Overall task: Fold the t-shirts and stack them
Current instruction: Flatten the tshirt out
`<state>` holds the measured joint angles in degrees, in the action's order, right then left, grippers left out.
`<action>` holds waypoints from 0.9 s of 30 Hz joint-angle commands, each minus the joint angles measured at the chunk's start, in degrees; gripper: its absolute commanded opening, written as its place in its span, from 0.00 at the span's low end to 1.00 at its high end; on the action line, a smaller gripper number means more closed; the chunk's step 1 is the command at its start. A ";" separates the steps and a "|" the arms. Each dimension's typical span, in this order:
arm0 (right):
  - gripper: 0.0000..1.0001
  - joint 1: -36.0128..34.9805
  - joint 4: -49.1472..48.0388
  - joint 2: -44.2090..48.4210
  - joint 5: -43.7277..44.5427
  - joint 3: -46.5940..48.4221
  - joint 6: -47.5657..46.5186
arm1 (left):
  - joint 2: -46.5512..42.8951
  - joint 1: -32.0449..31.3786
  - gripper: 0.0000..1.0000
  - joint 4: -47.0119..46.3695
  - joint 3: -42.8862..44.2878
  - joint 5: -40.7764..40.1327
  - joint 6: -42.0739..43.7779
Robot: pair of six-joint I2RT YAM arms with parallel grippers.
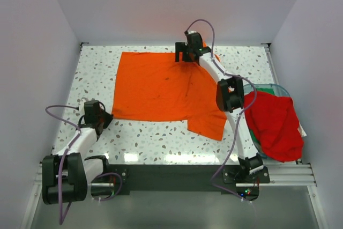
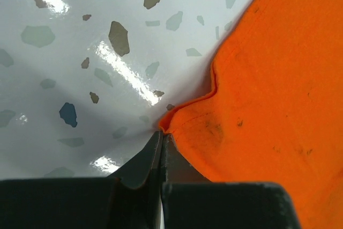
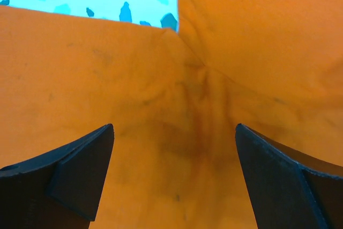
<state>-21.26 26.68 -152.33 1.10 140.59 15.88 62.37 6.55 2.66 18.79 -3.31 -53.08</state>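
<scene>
The bright orange t-shirt (image 1: pixel 161 87) lies spread flat on the speckled table, one sleeve pointing to the near right. My left gripper (image 1: pixel 103 118) is at its near-left corner; in the left wrist view the gripper (image 2: pixel 162 132) is shut, with the puckered corner of the orange t-shirt (image 2: pixel 268 79) pinched at the tips. My right gripper (image 1: pixel 187 53) hovers over the shirt's far edge; in the right wrist view it (image 3: pixel 174 127) is open, with wrinkled orange cloth (image 3: pixel 177 95) between the fingers. The deeper red t-shirt (image 1: pixel 274 124) lies crumpled at the right.
The red shirt sits heaped in and over a clear teal-rimmed bin (image 1: pixel 268 86) at the table's right edge. White walls close in the table on three sides. The right arm (image 1: pixel 230 97) reaches across the orange shirt's right side.
</scene>
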 commanded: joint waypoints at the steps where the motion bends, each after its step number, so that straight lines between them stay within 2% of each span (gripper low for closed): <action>1: 0.99 -0.10 3.80 15.20 5.12 -2.77 1.17 | -1.29 -0.39 0.00 0.69 -1.29 -1.96 -0.80; 4: 0.99 -0.10 6.10 25.39 8.56 -12.77 3.89 | -0.67 -0.39 0.00 0.25 -1.47 -2.32 -0.36; 6: 0.99 -0.01 6.28 31.54 9.97 -23.84 6.78 | -0.32 -0.31 0.00 -0.28 -1.73 -2.23 -0.36; 7: 0.99 -0.10 4.98 37.92 9.71 -32.40 7.84 | -0.41 -0.39 0.00 -0.46 -2.08 -2.05 -0.27; 9: 0.99 -0.01 4.70 43.76 10.05 -40.71 11.00 | -0.76 -0.39 0.00 -0.63 -2.35 -2.05 -0.27; 10: 0.98 -0.01 3.13 50.31 9.80 -49.36 12.15 | -1.28 -0.39 0.00 -0.81 -2.52 -1.96 -0.18; 11: 0.98 -0.01 2.34 53.16 9.36 -53.63 14.16 | -1.37 -0.31 0.00 -0.72 -2.53 -1.96 -0.10; 12: 0.97 -0.01 1.72 56.50 9.01 -57.76 15.40 | -1.63 -0.31 0.00 -0.55 -2.44 -2.05 -0.01; 13: 0.95 -0.10 -0.55 59.23 8.05 -65.72 16.11 | -1.98 -0.31 0.00 -0.37 -2.26 -2.14 0.17; 15: 0.93 -0.10 -0.31 67.05 8.30 -72.45 18.21 | -2.43 -0.39 0.00 0.15 -2.18 -1.96 0.34; 16: 0.91 -0.10 -0.66 69.43 7.69 -79.09 18.83 | -3.21 -0.39 0.00 0.24 -2.35 -2.05 0.35; 17: 0.91 -0.10 -0.57 74.24 7.42 -82.29 19.79 | -3.48 -0.22 0.00 0.24 -2.52 -2.05 0.26; 22: 0.83 -0.10 1.79 87.01 9.43 -99.08 22.97 | -4.97 -0.39 0.00 0.95 -2.79 -1.79 0.43; 27: 0.80 -0.10 5.93 98.34 12.79 -106.39 25.95 | -6.29 -0.39 0.00 1.74 -3.32 -2.14 1.22</action>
<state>-21.26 31.99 -59.27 10.83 36.32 38.30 57.47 6.33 4.32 16.05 -3.92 -52.95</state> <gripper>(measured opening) 0.808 0.013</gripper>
